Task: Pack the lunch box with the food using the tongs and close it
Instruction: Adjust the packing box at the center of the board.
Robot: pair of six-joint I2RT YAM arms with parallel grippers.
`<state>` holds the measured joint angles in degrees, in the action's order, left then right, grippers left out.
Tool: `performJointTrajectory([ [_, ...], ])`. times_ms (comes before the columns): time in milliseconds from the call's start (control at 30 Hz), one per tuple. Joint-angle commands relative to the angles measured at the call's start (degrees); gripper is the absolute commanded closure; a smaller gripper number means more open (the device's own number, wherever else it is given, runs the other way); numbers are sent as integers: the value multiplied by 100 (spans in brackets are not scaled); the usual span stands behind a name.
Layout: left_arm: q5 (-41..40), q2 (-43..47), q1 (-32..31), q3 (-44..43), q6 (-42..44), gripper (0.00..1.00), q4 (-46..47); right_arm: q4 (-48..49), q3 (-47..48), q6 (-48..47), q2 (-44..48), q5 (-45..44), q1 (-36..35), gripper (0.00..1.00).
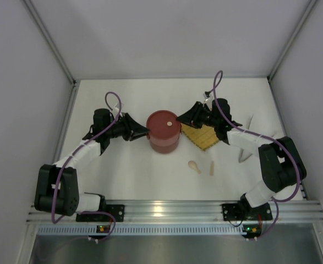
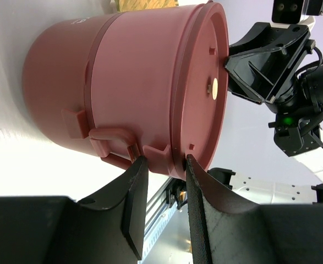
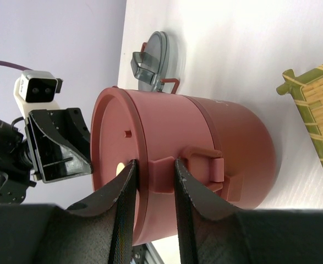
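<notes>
**A:** Where is the lunch box standing?

**B:** The lunch box stands upright in the middle of the counter. Its tiers are stacked, and the flat maroon lid sits on top with its pale dot showing.

**A:** And the left hand?

**B:** The left hand is at the left side of the box, at the height of the lid rim. In the left wrist view its two fingers stand one on each side of a small tab under the rim. The tips touch the box, just beside a side handle. So this hand is closed on the lunch box.

**A:** The right hand?

**B:** The right hand meets the box from the opposite side. Its fingers hold a similar tab between them, next to the other side handle, so it also grips the lunch box.

**A:** What lies around the box?

**B:** A yellow woven mat lies just beside the box on the right, partly under the right arm. A small beige spoon and a short stick lie near each other in front of the box. The tongs lie further right, well apart from the box and partly hidden by the right arm.
</notes>
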<state>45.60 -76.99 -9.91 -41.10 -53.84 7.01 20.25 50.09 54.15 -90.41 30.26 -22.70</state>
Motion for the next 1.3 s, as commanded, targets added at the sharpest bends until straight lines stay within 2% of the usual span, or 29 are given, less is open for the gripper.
performJointTrajectory([
  [0, 353, -9, -195, -109, 252, 77, 345, 181, 160, -1, -170, 314, -191, 75],
  [400, 54, -35, -195, -214, 559, 73, -120, 128, 142, -27, -144, 261, -191, 72],
  [700, -25, 0, -195, -820, 770, 73, -595, -91, 221, -115, 120, 208, -191, 74],
  [1267, -43, -255, -195, -1058, 770, 74, -674, -276, 195, -124, 436, 199, -191, 74],
])
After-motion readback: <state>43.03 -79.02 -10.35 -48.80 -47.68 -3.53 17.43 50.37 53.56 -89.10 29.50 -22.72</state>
